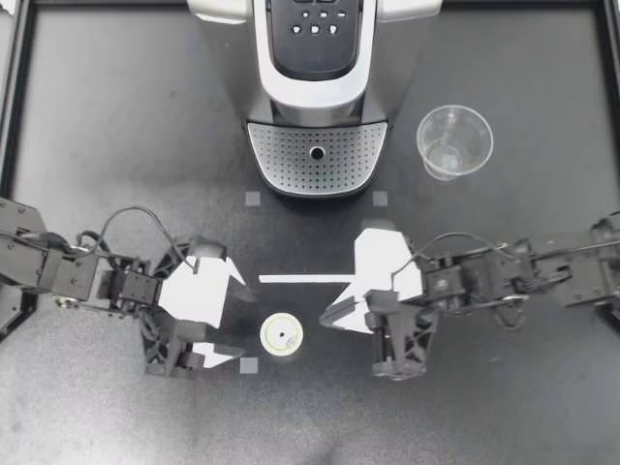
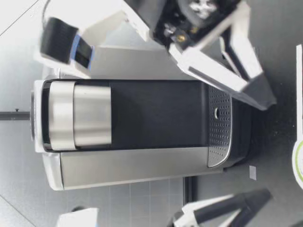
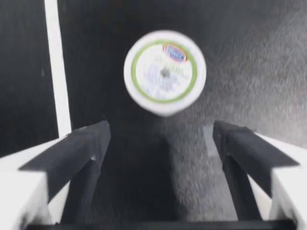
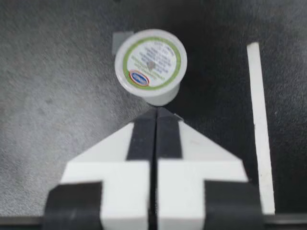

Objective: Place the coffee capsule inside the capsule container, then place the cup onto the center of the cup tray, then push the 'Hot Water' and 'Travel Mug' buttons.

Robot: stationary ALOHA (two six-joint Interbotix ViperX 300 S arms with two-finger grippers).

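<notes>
The big silver and black coffee machine stands at the far side of the dark worktop. Its silver cup tray with many little holes has nothing on it.

The small white coffee capsule with a green ring on its lid stands lid up on the worktop, in front of the machine and well apart from it. The clear plastic cup stands upright just beside the machine, on my right side.

My left gripper is low over the worktop in front of the machine, toward my left. Its fingers are spread wide and hold nothing. In the left wrist view the capsule sits ahead of the gripper, not between the fingers.

My right gripper is in front of the machine too, toward my right. Its fingers are pressed tight together with nothing in them. In the right wrist view the capsule is just ahead of the gripper.

A thin white tape line lies on the worktop in front of the machine.
</notes>
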